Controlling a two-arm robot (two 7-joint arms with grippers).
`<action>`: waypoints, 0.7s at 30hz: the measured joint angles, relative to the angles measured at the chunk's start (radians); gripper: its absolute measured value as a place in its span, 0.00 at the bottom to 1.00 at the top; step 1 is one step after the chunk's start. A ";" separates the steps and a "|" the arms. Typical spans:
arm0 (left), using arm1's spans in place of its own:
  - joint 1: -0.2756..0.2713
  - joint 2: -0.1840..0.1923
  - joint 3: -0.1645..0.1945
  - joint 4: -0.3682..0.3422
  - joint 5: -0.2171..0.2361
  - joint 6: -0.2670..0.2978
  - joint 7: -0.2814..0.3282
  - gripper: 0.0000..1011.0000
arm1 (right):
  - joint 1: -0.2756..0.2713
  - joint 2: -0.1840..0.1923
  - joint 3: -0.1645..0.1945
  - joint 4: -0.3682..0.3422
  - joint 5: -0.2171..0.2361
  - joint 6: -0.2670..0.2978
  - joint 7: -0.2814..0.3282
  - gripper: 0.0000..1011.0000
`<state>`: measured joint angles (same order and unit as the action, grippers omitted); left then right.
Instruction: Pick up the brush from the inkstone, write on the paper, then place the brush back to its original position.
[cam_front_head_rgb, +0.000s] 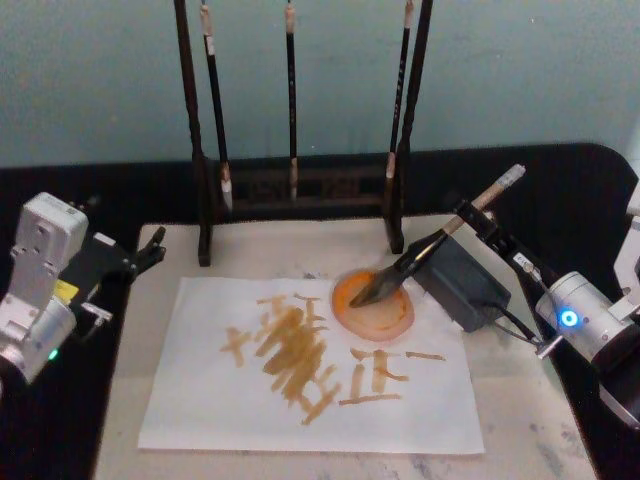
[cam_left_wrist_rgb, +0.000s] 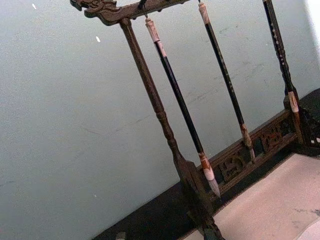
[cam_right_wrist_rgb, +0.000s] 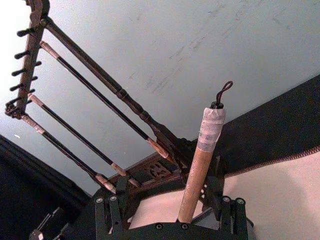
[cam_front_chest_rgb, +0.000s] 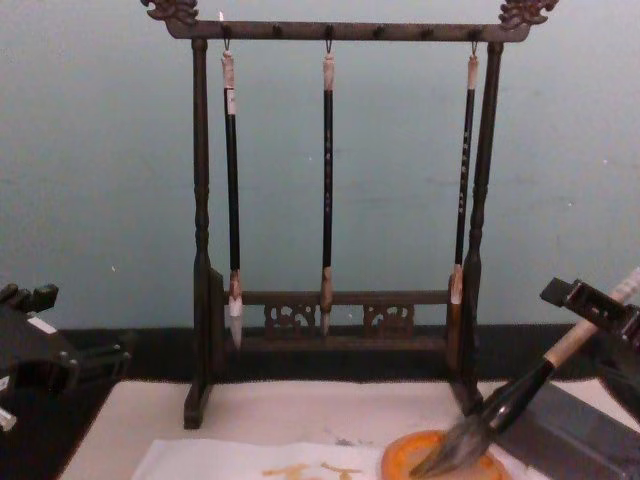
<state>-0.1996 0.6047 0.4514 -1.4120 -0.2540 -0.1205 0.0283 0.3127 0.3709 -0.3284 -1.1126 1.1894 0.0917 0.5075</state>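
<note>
The right claw (cam_front_head_rgb: 462, 222) is open around the brush's pale handle, bristles resting in the orange inkstone (cam_front_head_rgb: 373, 308) at the paper's (cam_front_head_rgb: 310, 365) far edge — a slow, straight lift should avoid drips. The left claw (cam_front_head_rgb: 150, 252), open, idles at the table's left.

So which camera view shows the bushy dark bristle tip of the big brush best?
The chest view: the thick beige-handled brush's bristle tip shows from the side, resting on the round orange dish. The head view shows it from above. The right wrist view shows the handle in the right gripper.
</note>
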 joint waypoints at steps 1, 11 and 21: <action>0.000 0.000 0.000 0.000 0.000 0.000 0.000 1.00 | 0.000 0.000 0.000 0.000 0.000 0.000 0.000 0.99; 0.000 0.000 0.000 0.000 0.000 0.000 0.000 1.00 | 0.000 0.000 0.000 0.000 0.000 0.000 0.000 0.99; 0.000 0.000 0.000 0.000 0.000 0.000 0.000 1.00 | -0.027 0.017 0.003 -0.034 0.011 -0.004 -0.017 0.99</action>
<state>-0.1996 0.6047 0.4514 -1.4120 -0.2539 -0.1205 0.0283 0.2853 0.3876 -0.3257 -1.1463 1.2008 0.0874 0.4906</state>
